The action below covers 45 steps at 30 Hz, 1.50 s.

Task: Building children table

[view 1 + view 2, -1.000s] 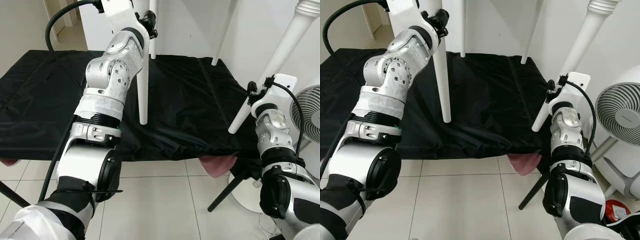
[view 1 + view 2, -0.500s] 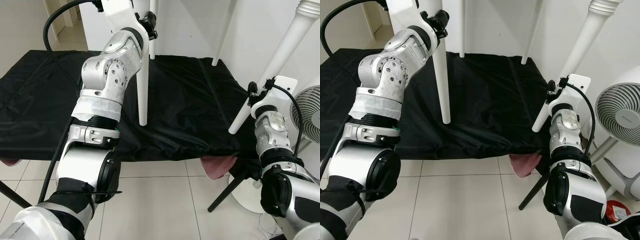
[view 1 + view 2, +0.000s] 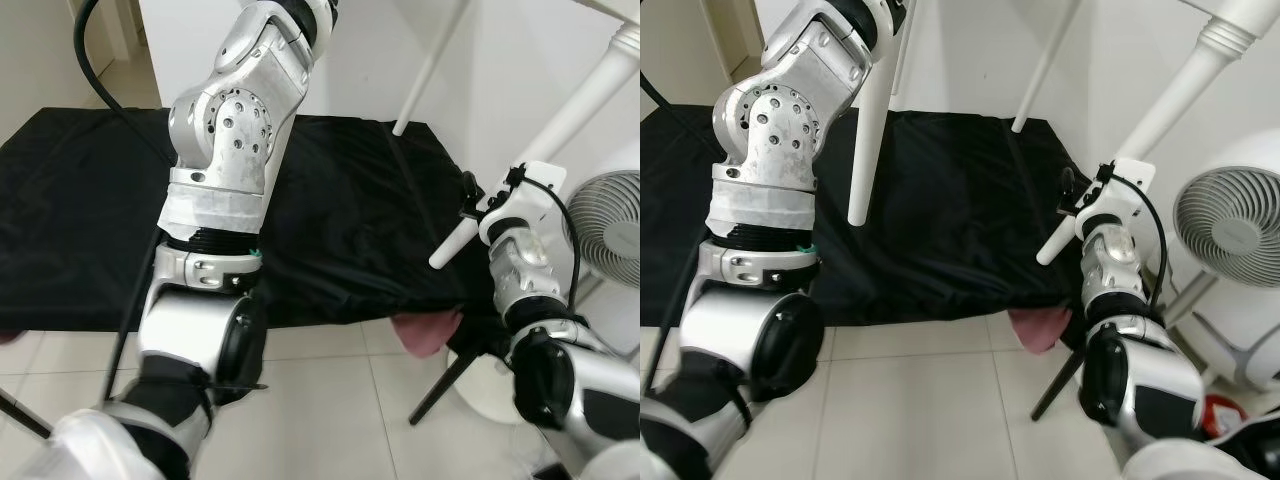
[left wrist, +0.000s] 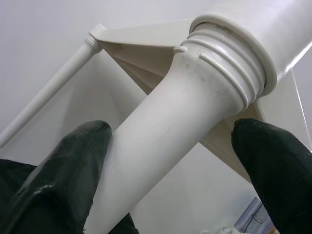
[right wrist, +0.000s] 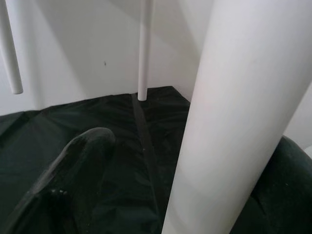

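A white children's table is held up in the air, its underside (image 4: 146, 44) overhead and its legs slanting down. My left arm (image 3: 235, 130) is raised high. Its gripper (image 4: 170, 127) is open around one white leg (image 3: 868, 130) just below the threaded collar. That leg's tip hangs over the black cloth. A second leg (image 3: 560, 130) runs down past my right wrist (image 3: 515, 200). It lies between the open fingers of my right gripper (image 5: 192, 141), against one finger (image 5: 292, 195) and apart from the other (image 5: 73, 185). A far leg (image 3: 425, 75) hangs near the wall.
A low surface covered in black cloth (image 3: 380, 220) spreads under the legs. A pink cloth (image 3: 430, 330) hangs below its front edge beside a black strut (image 3: 445, 385). A white fan (image 3: 610, 225) stands close on the right. Tiled floor lies in front.
The whole view has shifted slightly. The table has tilted, so its legs now lean more. My left arm has risen higher with its leg.
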{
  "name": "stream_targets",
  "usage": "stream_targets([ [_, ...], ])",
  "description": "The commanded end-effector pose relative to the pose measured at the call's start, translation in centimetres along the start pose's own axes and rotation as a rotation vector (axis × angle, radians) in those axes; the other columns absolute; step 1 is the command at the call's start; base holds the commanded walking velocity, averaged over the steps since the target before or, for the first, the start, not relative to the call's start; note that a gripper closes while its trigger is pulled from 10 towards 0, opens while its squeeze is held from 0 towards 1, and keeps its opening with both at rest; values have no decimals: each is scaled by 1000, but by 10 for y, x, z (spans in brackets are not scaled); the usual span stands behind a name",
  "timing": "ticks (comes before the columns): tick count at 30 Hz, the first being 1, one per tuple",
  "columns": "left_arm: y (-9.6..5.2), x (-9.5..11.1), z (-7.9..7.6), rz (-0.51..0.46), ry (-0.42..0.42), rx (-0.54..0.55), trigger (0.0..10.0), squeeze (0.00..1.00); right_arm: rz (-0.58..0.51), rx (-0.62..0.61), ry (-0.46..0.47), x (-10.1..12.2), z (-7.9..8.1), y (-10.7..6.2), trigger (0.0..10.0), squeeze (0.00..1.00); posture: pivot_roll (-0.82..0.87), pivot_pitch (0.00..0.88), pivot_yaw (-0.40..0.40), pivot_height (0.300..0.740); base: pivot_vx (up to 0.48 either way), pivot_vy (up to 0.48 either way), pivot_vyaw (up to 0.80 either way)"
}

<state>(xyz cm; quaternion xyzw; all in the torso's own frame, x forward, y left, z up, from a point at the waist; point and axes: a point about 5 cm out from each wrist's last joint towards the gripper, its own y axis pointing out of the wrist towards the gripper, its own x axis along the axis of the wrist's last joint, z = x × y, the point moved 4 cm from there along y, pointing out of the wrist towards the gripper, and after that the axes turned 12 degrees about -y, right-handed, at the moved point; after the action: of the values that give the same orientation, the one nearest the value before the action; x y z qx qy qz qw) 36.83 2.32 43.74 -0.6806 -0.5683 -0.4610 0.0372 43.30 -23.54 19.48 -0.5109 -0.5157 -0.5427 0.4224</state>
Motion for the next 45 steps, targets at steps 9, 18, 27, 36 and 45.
stream_targets([
  [9,-3,-33,-50,158,-23,-306,10000,1000,110,190,12,-30,51,-8,10000,1000,65,0,-110,740,0,0,0],
  [18,-3,-33,-50,158,-23,-306,10000,1000,110,190,12,-30,51,-8,10000,1000,65,0,-110,740,0,0,0],
  [27,-3,-33,-50,158,-23,-306,10000,1000,110,190,12,-30,51,-8,10000,1000,65,0,-110,740,0,0,0],
  [36,-3,-33,-50,158,-23,-306,10000,1000,110,190,12,-30,51,-8,10000,1000,65,0,-110,740,0,0,0],
  [45,-3,-33,-50,158,-23,-306,10000,1000,110,190,12,-30,51,-8,10000,1000,65,0,-110,740,0,0,0],
])
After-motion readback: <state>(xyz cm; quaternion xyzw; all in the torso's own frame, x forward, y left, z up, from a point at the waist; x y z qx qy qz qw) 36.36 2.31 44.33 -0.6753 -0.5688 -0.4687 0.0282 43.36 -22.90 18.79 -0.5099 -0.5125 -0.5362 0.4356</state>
